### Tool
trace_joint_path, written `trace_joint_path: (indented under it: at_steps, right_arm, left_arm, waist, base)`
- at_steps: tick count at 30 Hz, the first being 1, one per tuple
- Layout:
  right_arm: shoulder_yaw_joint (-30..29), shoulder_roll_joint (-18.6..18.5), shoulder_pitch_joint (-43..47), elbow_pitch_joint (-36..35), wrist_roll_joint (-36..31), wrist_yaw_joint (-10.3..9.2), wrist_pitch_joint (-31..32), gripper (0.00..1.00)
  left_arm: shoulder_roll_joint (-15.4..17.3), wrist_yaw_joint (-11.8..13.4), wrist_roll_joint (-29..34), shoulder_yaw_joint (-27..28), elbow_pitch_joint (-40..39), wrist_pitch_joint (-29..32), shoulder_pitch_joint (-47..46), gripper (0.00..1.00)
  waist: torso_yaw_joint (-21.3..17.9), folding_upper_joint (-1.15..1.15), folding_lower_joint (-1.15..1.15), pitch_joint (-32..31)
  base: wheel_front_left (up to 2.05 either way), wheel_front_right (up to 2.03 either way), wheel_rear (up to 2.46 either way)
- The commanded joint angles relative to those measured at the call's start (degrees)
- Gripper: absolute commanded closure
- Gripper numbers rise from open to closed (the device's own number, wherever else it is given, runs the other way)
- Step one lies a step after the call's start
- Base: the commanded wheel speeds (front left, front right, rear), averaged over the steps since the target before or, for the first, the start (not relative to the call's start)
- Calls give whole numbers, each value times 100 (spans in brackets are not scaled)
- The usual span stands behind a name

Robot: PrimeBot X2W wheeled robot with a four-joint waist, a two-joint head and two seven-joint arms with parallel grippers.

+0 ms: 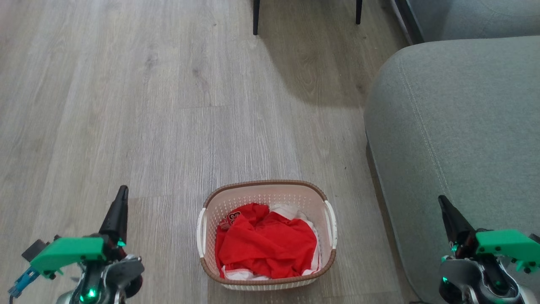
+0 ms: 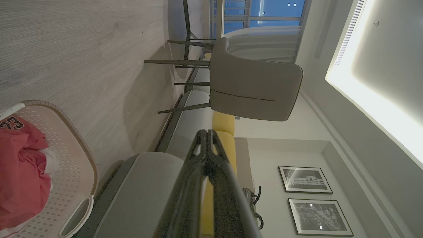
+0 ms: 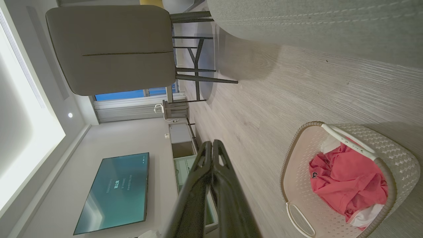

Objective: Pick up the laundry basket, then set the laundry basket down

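The room was a living space, with a pale wood-plank floor [image 1: 168, 105] spread under my head camera. Nearest me, at 8 o'clock in that view, the left gripper [image 1: 122, 195] had its two dark fingers pressed together on nothing. At 4 o'clock the right gripper [image 1: 444, 203] was pinched closed and empty too, in front of the sofa. Both wrist cameras agreed: each pair of fingers met at the tips with no gap.

Between the two, at 6 o'clock, the laundry basket [image 1: 265, 195] sat upright on the floor, well apart from either gripper. A red garment [image 1: 270, 245] was heaped inside it over some white cloth [image 1: 291, 210]. Its white side handles [image 1: 201, 231], at the basket's own 9 and 3 o'clock, were untouched.

Near the basket, at 3 o'clock, rose the grey sofa [image 1: 455, 126], with a strip of bare floor between them. Farthest off, at 12 o'clock, I saw two dark chair legs [image 1: 255, 17].

By my reading, the task had not begun: the basket was not gripped and not lifted. What remained was all of it. I judged that I would have to spread both sets of fingers, bring them in to the handles, raise the basket level, and then set it down.
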Motion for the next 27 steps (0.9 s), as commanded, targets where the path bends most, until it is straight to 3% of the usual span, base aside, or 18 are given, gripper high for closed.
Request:
trace_joint_path:
  at_steps: [1,27]
  right_arm:
    - [100,-41,-283,-200,-57,14,43,100]
    - [100,-41,-283,-200,-56,14,43,100]
  left_arm:
    - [51,-39,57,207,-179,42,-274,100]
    - [51,-39,56,206,-179,42,-274,100]
  waist:
    - [0,0,0,0]
    - [0,0,0,0]
  base:
    - [0,0,0]
    - [0,0,0]
